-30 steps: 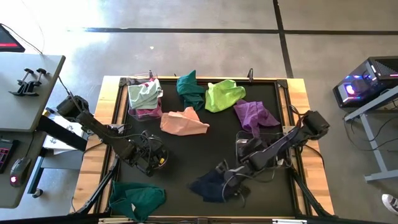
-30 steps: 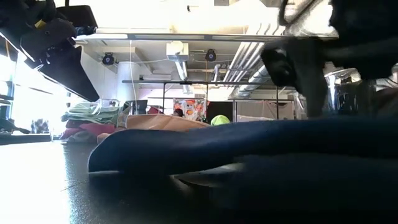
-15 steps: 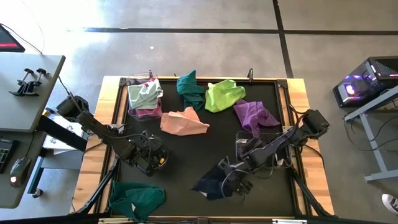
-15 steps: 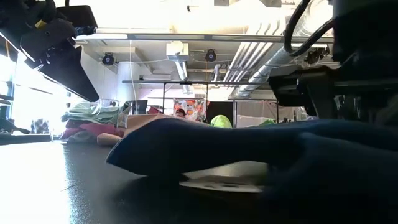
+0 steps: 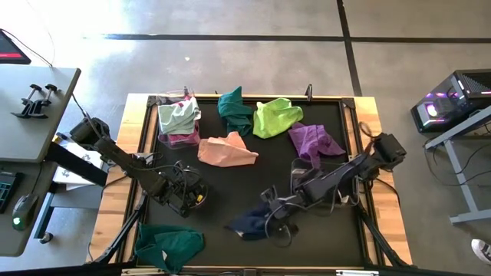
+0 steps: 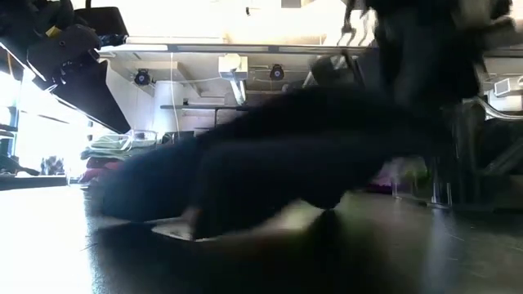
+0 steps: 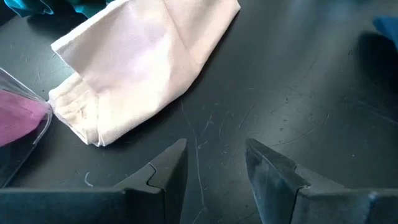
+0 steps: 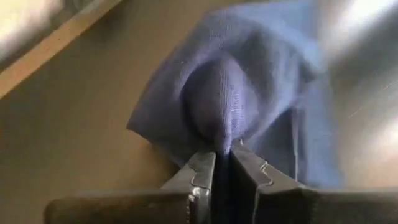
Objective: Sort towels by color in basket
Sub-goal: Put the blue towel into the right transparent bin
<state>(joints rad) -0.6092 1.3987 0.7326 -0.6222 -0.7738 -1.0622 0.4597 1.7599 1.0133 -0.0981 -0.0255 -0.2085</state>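
The right gripper (image 8: pixel 222 163) is pressed together on a fold of the navy towel (image 5: pixel 249 224), pinched between its fingers (image 8: pixel 198 180), low over the near middle of the black table (image 5: pixel 230 192). The cloth is lifted at the pinch and trails onto the mat. The left gripper (image 7: pixel 214 163) is held spread over bare mat beside the peach towel (image 5: pixel 226 150). Farther back, a clear basket (image 5: pixel 165 132) is seen with mint and magenta cloths inside. The carry step is judged to be in hand; next, the navy towel must be brought clear of the mat towards its place.
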